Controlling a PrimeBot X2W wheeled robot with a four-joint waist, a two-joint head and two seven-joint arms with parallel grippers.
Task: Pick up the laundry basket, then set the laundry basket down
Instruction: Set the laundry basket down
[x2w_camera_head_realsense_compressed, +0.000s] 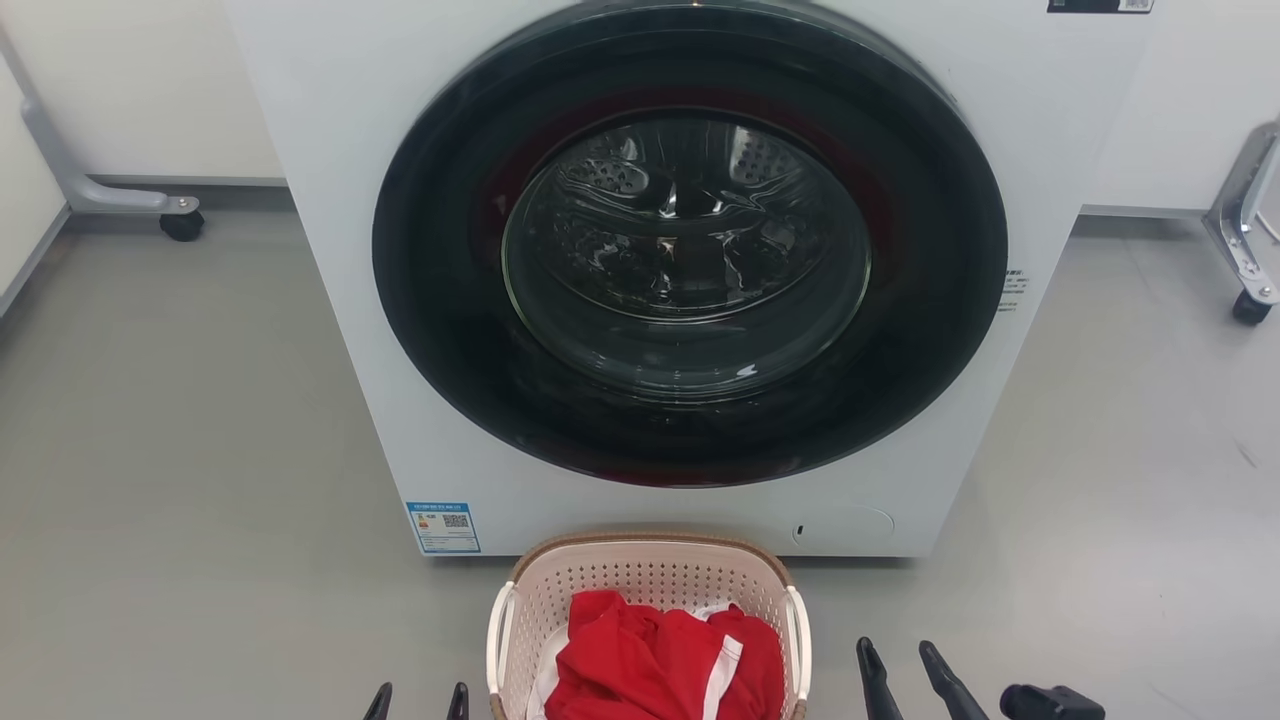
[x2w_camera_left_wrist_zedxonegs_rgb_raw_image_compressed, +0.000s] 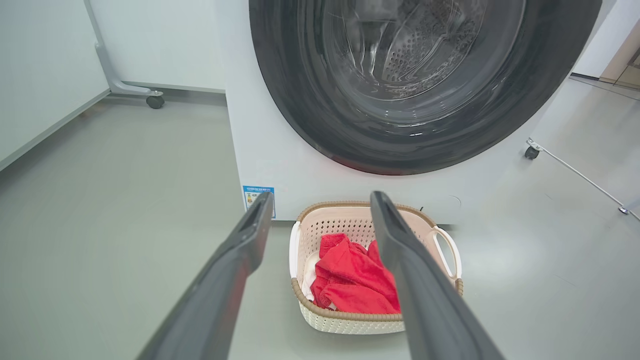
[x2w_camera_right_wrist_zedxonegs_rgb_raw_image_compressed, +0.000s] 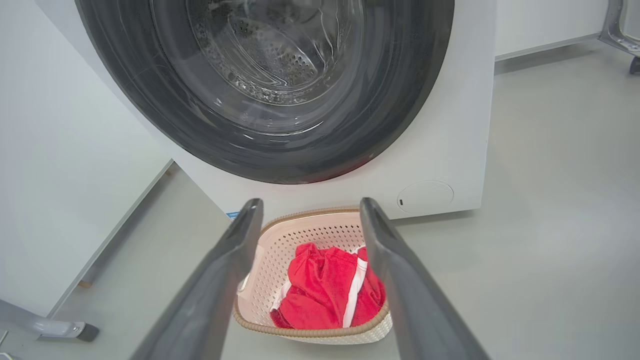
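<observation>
Well, the laundry basket (x2w_camera_head_realsense_compressed: 640, 582) sat upright on the grey floor (x2w_camera_head_realsense_compressed: 180, 450), just in front of the white washing machine (x2w_camera_head_realsense_compressed: 330, 300) and below its big round dark door (x2w_camera_head_realsense_compressed: 440, 250), which was closed. I could not tell whether the basket's far rim touched the machine's base. A red garment (x2w_camera_head_realsense_compressed: 640, 665) with a white stripe lay crumpled inside the basket, with something white showing under it. The white side handles stood out on both sides of the brown woven-look rim.

The left gripper (x2w_camera_head_realsense_compressed: 418, 702) hung low just beside the basket's left handle, its two dark fingers parted with a clear gap and nothing between them. The right gripper (x2w_camera_head_realsense_compressed: 898, 658) was on the other side, a little apart from the right handle, its fingers spread as well and gripping nothing. Neither gripper touched the basket. In the left wrist view the basket lay beyond the spread fingers of that gripper (x2w_camera_left_wrist_zedxonegs_rgb_raw_image_compressed: 321, 200), and in the right wrist view it lay likewise beyond the right one (x2w_camera_right_wrist_zedxonegs_rgb_raw_image_compressed: 310, 205).

A blue label (x2w_camera_head_realsense_compressed: 443, 527) was stuck at the machine's lower left corner, and a round cover (x2w_camera_head_realsense_compressed: 845, 525) sat at its lower right. Grey metal legs on castors (x2w_camera_head_realsense_compressed: 182, 222) stood by the wall on either side.
</observation>
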